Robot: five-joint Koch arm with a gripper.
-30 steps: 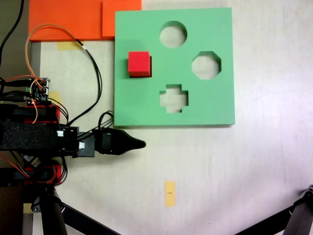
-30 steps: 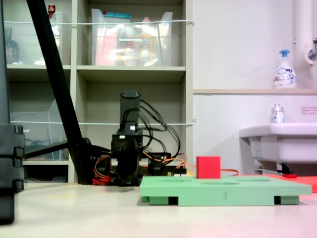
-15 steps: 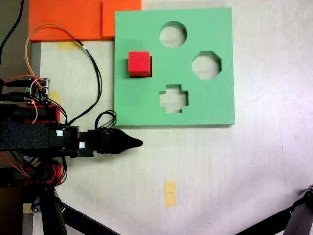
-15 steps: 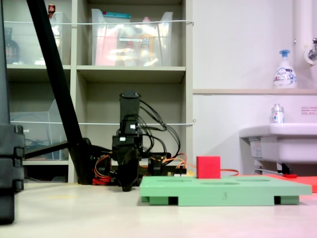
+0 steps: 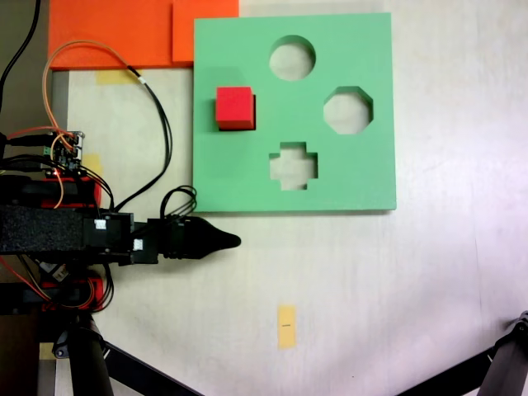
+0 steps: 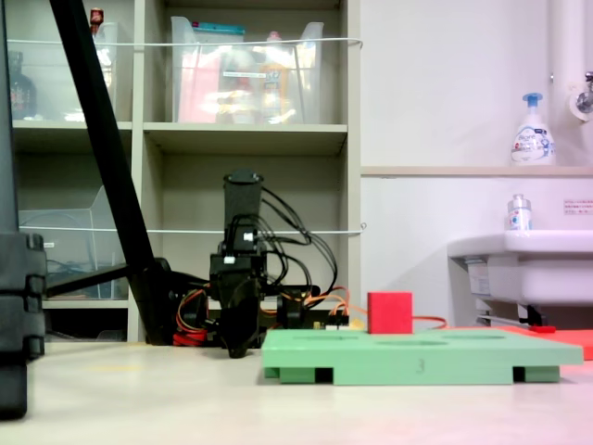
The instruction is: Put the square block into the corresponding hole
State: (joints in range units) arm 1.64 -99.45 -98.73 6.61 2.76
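On the green foam board [image 5: 247,177] we see the square block [image 5: 234,107] sitting at the square hole, on the first exterior view's left side of the board; in the second exterior view the block [image 6: 390,312] stands well proud of the board's top, so we judge it seated only shallowly or resting on the rim. The hand [image 5: 224,242] lies low over the tabletop [image 5: 371,289], just off the board's near edge, well apart from the block, its tips drawn together to a point and holding nothing.

What could go wrong, in our judgement: a block that is merely perched could tip out if the arm's cables or the hand brush the board, and a push from the side would slide the light foam board rather than seat the block.

We count one red block, one board, four cut-outs (round, octagonal, cross, square), two orange foam sheets [image 5: 115,33], one arm, one hand
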